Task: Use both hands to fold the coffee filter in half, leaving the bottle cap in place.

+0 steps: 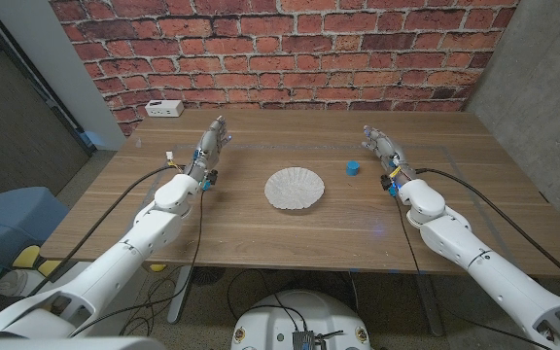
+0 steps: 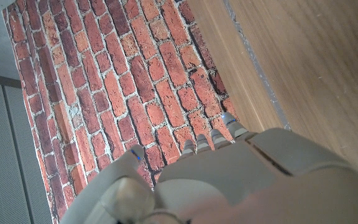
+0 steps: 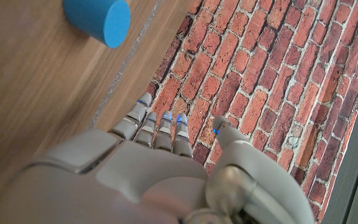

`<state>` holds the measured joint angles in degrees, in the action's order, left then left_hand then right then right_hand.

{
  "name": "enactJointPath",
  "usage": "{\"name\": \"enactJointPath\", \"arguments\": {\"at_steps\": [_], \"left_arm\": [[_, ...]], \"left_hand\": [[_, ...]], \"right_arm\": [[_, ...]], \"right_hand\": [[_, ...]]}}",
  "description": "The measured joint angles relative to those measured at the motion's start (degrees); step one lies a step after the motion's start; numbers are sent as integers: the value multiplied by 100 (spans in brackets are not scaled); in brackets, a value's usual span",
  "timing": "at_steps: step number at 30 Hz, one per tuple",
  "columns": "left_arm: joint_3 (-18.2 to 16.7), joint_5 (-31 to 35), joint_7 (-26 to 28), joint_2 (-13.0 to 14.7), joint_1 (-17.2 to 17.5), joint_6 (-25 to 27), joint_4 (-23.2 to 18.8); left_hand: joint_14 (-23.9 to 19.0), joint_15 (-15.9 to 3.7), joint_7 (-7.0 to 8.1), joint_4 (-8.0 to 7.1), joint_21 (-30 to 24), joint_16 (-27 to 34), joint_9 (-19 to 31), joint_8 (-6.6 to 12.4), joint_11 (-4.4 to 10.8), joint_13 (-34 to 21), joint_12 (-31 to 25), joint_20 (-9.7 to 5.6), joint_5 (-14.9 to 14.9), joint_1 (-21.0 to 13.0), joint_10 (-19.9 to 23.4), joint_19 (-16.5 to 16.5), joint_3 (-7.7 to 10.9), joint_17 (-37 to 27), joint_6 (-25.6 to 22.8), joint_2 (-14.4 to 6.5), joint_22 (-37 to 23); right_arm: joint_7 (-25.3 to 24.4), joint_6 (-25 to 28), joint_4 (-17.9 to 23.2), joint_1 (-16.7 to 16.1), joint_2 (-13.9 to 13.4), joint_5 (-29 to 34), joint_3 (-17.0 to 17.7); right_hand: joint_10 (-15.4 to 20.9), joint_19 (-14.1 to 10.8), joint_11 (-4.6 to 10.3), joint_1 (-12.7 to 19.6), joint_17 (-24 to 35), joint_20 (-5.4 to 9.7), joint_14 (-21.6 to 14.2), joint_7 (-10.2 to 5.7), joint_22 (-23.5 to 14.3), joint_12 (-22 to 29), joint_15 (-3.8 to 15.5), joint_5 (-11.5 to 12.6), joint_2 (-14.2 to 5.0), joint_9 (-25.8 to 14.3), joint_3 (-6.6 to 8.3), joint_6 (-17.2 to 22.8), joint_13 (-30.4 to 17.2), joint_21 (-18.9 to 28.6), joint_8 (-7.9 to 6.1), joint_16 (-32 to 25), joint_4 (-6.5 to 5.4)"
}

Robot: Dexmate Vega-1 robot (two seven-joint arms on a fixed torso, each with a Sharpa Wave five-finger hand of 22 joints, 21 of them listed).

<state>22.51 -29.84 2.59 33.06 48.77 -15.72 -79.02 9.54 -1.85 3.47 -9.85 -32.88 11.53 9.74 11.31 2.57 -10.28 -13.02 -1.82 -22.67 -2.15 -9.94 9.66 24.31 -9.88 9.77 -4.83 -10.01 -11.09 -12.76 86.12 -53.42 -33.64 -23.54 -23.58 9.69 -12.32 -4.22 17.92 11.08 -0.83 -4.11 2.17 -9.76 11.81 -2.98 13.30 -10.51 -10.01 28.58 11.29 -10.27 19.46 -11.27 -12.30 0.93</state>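
A white coffee filter (image 1: 295, 189) lies opened out, round and ruffled, near the middle of the wooden counter (image 1: 261, 243). A small blue bottle cap (image 1: 353, 167) stands just beside it, toward the robot's right and a little farther back, apart from the filter's edge. In the right wrist view the bottle cap (image 3: 98, 20) sits on the wood near a pale line that runs across the counter.

The left hand (image 1: 212, 140) is over the counter well to the left of the filter, with its fingers (image 1: 218, 127) reaching toward the brick wall (image 1: 290, 53). It holds nothing, and the fingers look straight and close together rather than curled. From the left wrist view the left hand (image 2: 229, 180) shows its palm side, with the fingertips (image 2: 225, 132) lined up side by side against the bricks.

The right hand (image 1: 384, 149) is on the far side of the cap from the filter, near the cap but not touching it. It also holds nothing, its fingers (image 1: 372, 133) stretched out toward the wall. In the right wrist view the fingers (image 3: 157, 127) lie in a row, seemingly a little apart, though the blur makes the thumb's position hard to judge.

A small white box (image 1: 165, 109) sits at the back left corner of the counter, against the wall.
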Motion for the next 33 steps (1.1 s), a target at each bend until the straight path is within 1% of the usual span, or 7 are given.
{"name": "enactJointPath", "arguments": {"at_steps": [5,8,11,15,20,25,33], "left_arm": [[67,288,118,92,-5,24,-104],[110,467,191,161,-3,26,-200],[137,614,258,212,22,26,-280],[162,779,340,269,61,26,-385],[189,987,445,343,126,45,-537],[207,1178,539,392,164,77,-633],[250,1549,740,500,291,103,-898]], "left_hand": [[0,0,56,15,0,0,0,23,0,0,-9,17,0,-83,0,15,60,3,10,-24,0],[34,38,114,44,0,0,0,23,0,0,-39,148,13,-137,0,17,96,3,8,-31,0],[32,203,192,45,28,11,0,23,0,1,-90,339,57,-174,0,23,141,2,-59,-68,0],[-73,366,101,47,28,54,0,62,-177,1,-177,485,108,-225,337,-77,186,2,-460,-76,0],[-235,427,-12,47,28,54,-1,106,-314,1,-206,499,149,-250,587,-161,186,2,-711,-101,1],[-399,429,-30,71,28,54,27,106,-307,1,-206,571,171,-272,717,-251,211,2,-840,-74,1],[-680,493,-31,112,28,78,28,106,-286,2,-206,724,212,-362,881,-405,296,1,-1060,-153,1]], "right_arm": [[-231,182,323,-108,-162,373,-83],[-380,310,503,-162,-259,671,-133],[-489,385,648,-209,-334,928,-183],[-640,461,821,-276,-434,1280,-247],[-794,573,1025,-360,-546,1704,-309],[-851,647,1202,-429,-653,1920,-356],[-914,948,1553,-549,-852,2589,-443]], "right_hand": [[66,-19,12,22,0,-19,-21,7,0,10,22,-40,24,0,48,9,0,-41,0,-22,-15],[124,-59,17,52,0,20,-20,-4,0,10,21,-68,-6,0,71,59,0,-41,0,-22,7],[213,-107,-8,122,24,14,-127,-5,1,40,-5,-97,-18,-19,126,102,-27,-63,0,-44,-1],[387,-207,-40,183,36,-86,-329,-41,1,53,-40,-169,-27,-28,196,189,-28,-75,0,-129,-23],[517,-254,-29,264,53,-133,-451,-33,1,99,-18,-203,-53,-28,243,439,-28,-95,-63,-172,-23],[579,-285,-29,277,52,-163,-491,-23,1,99,-40,-229,-67,-28,282,448,-27,-107,-63,-171,-15],[609,-284,2,330,52,-163,-543,-45,1,99,13,-245,-75,-28,314,552,-27,-107,-62,-171,2]]}}
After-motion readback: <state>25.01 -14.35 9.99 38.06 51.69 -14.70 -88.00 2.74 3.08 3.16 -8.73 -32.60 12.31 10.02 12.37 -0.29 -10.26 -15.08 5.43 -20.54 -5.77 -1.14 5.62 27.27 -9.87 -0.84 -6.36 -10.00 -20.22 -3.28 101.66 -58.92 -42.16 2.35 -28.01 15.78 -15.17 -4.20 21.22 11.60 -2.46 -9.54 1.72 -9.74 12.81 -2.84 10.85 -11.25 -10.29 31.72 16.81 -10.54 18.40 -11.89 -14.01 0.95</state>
